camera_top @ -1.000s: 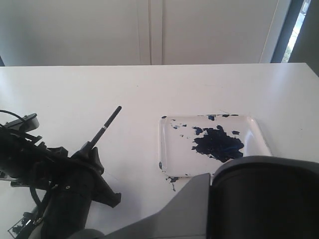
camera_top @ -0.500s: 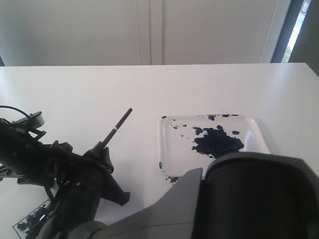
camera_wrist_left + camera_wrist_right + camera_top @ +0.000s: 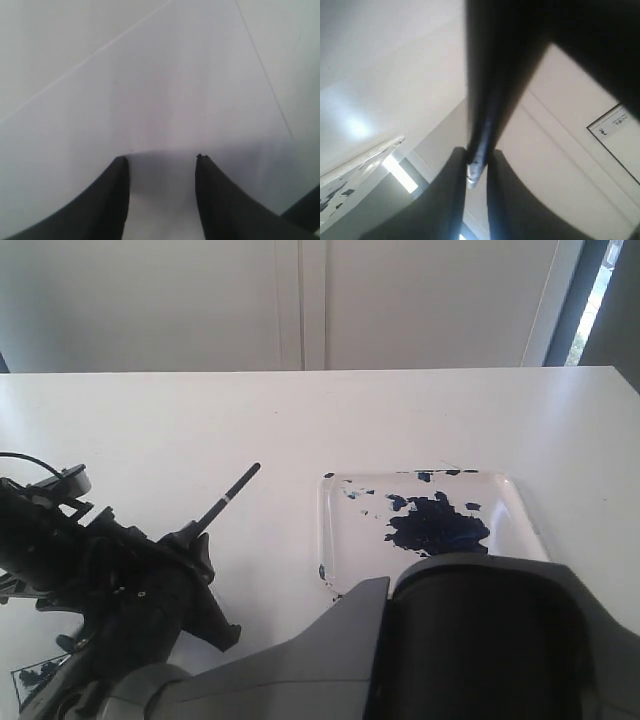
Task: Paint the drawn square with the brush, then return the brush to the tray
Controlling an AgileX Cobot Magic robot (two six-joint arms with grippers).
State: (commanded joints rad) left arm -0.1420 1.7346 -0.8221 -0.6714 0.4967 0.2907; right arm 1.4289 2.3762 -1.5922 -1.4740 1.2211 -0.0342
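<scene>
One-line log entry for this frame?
right gripper: shut on brush | left gripper: open, empty | drawn square: daubed, mostly hidden | tray: brush not yet returned

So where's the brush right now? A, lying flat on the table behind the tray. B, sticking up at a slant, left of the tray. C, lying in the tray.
B: the brush pokes up at a slant to the left of the tray, clear of it.
</scene>
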